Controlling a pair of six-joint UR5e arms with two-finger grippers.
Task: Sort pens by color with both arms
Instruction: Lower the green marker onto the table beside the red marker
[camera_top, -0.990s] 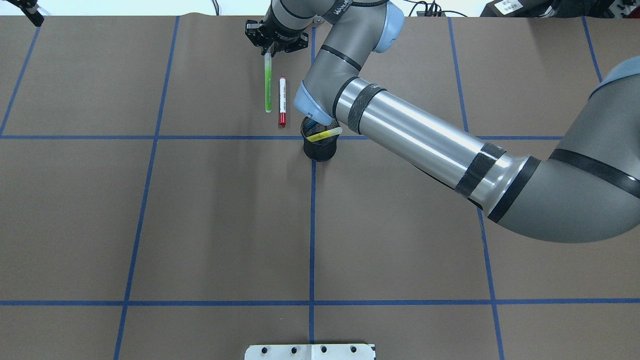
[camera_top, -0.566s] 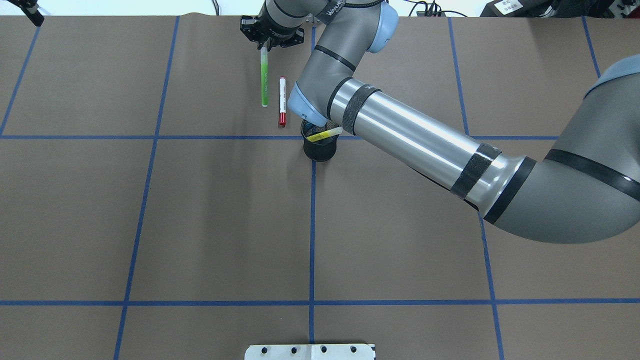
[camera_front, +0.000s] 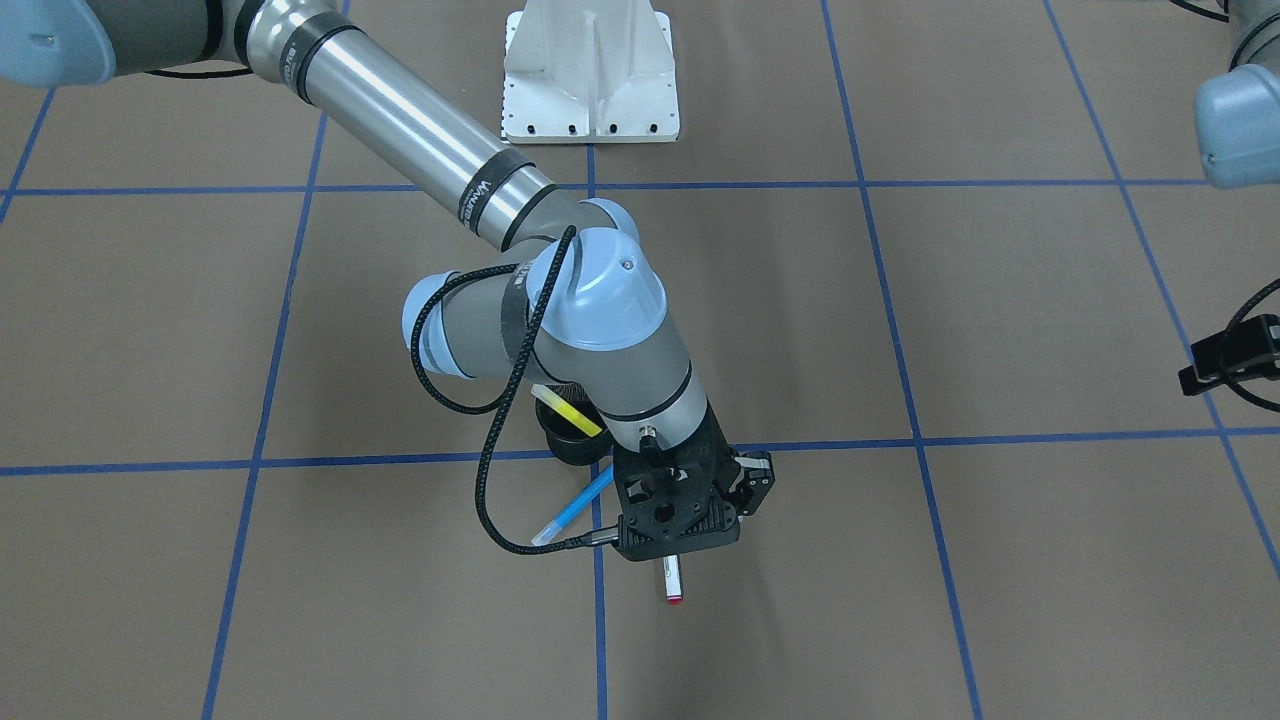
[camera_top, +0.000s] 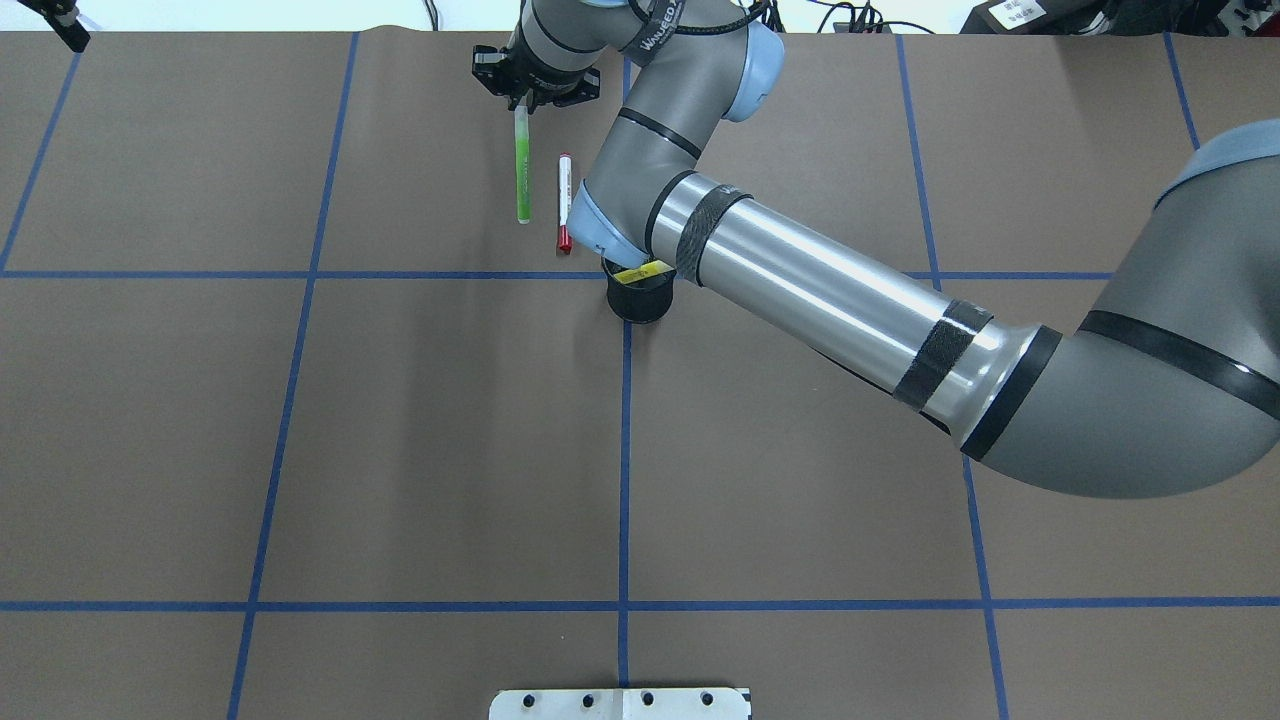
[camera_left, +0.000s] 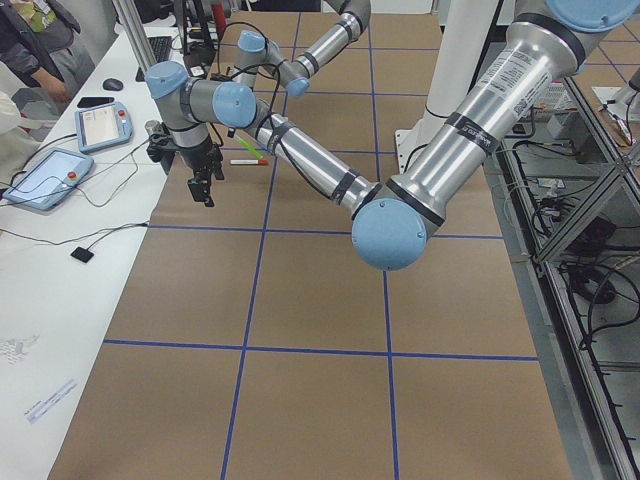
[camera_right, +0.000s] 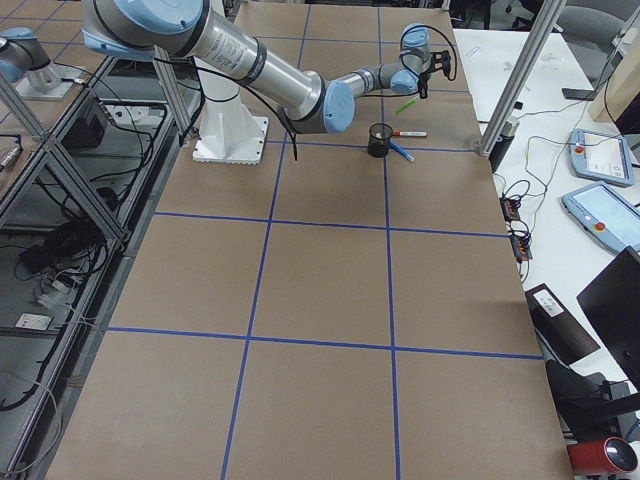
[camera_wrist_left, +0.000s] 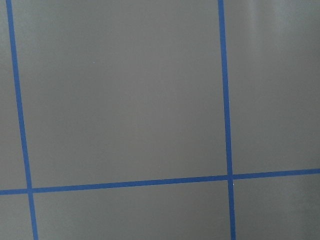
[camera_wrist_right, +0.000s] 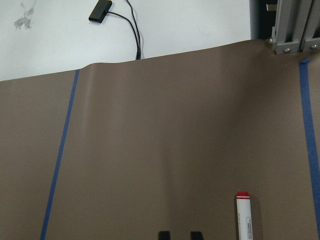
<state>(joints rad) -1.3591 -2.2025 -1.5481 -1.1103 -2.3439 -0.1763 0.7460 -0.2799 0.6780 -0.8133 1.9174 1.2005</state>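
My right gripper (camera_top: 521, 98) is at the table's far edge, shut on the far end of the green highlighter (camera_top: 521, 165), which points back toward the robot. The white, red-capped marker (camera_top: 564, 200) lies on the table just right of it and shows in the right wrist view (camera_wrist_right: 244, 216) beside the black fingertips (camera_wrist_right: 164, 235). The yellow highlighter (camera_top: 642, 271) stands in the black mesh cup (camera_top: 640, 298). The blue highlighter (camera_front: 574, 504) lies on the table beside the cup. My left gripper (camera_top: 62, 27) is at the far left corner; it is open.
The right arm's forearm (camera_top: 820, 290) stretches over the cup and the table's right half. The white pedestal base (camera_top: 620, 704) stands at the near edge. Blue tape lines grid the brown table. Tablets and cables lie beyond the far edge (camera_left: 60, 170).
My right gripper has carried the green highlighter to the left. The forearm now covers more of the cup. The red marker has not moved.
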